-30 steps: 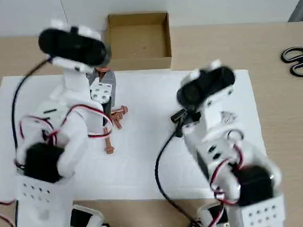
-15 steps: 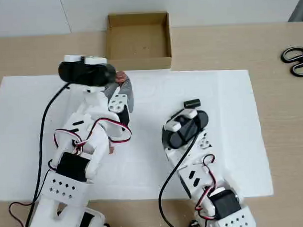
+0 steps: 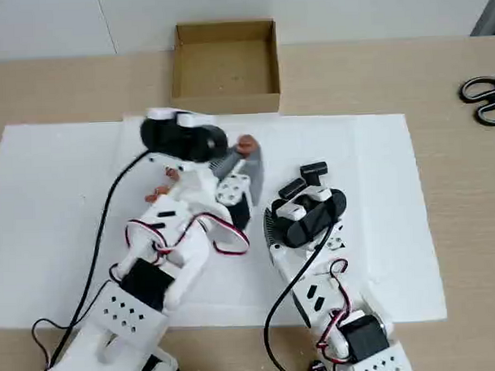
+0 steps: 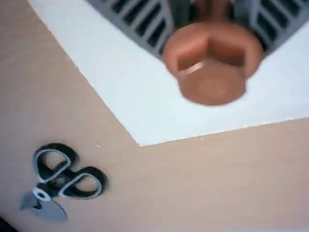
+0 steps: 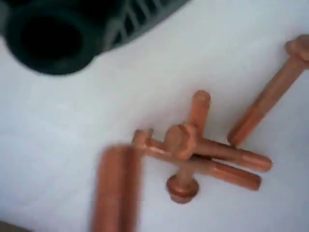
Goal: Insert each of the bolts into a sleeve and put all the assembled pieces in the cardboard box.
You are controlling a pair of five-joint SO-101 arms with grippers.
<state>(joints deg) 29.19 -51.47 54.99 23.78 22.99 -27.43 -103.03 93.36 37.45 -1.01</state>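
Observation:
My left gripper [image 3: 245,155] is shut on a copper bolt [image 3: 246,142] above the white sheet's middle; the left wrist view has its hexagonal head [image 4: 212,60] sticking out between grey slatted fingers [image 4: 140,14]. Just to its right, my right gripper [image 3: 306,180] is shut on a black sleeve [image 5: 48,34], whose open bore faces the camera. Several loose copper bolts [image 5: 193,150] lie in a crossed pile on the sheet, partly hidden behind the left arm [image 3: 162,190]. The cardboard box [image 3: 227,66] stands open at the back.
Black-handled scissors [image 3: 484,100] lie on the bare wooden table at the far right, also in the left wrist view [image 4: 63,179]. A white sheet [image 3: 376,148] covers the work area. Both arms crowd its middle and front.
The left arm swung right from near the box, carrying the bolt toward the right gripper. The right arm folded down and back, then held nearly still with the sleeve.

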